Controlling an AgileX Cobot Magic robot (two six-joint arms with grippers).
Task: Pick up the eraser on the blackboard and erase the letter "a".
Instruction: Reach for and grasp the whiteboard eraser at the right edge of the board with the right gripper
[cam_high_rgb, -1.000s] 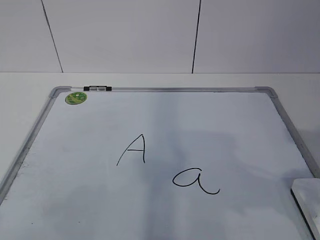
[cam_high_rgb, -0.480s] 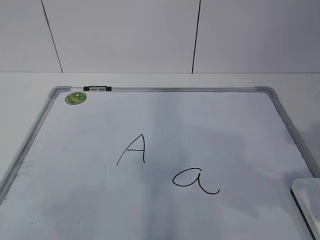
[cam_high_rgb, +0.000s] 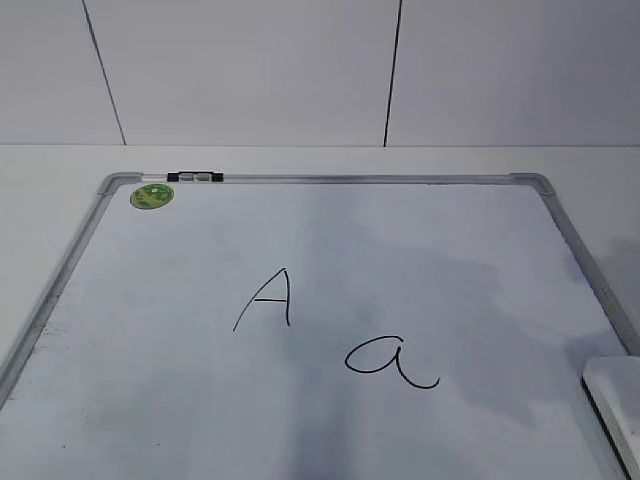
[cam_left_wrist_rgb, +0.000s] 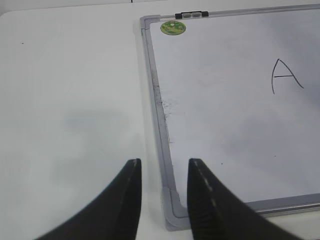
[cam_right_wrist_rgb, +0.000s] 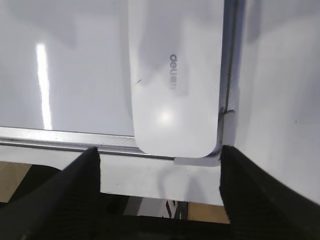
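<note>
The blackboard (cam_high_rgb: 330, 180), a white board in a grey frame, lies flat on the table. On it are a capital "A" (cam_high_rgb: 265, 298) and, to its right and nearer me, the letter "a" (cam_high_rgb: 390, 362). The eraser (cam_high_rgb: 613, 398) lies in the board's near right corner, cut off by the picture's edge. In the right wrist view the white eraser (cam_right_wrist_rgb: 175, 75) rests against the frame, and my right gripper (cam_right_wrist_rgb: 159, 150) stands wide open just short of its near end, touching nothing. My left gripper (cam_left_wrist_rgb: 165, 162) is open and empty over the board's near left corner (cam_left_wrist_rgb: 172, 210).
A round green sticker (cam_high_rgb: 152, 196) and a small black-and-silver clip (cam_high_rgb: 195, 177) sit at the board's far left corner. White table surrounds the board. The table's front edge (cam_right_wrist_rgb: 160, 185) runs just below the right gripper. A white panelled wall stands behind.
Nothing on the board has moved. Only a faint shadow over the board's right side has shifted a little.
</note>
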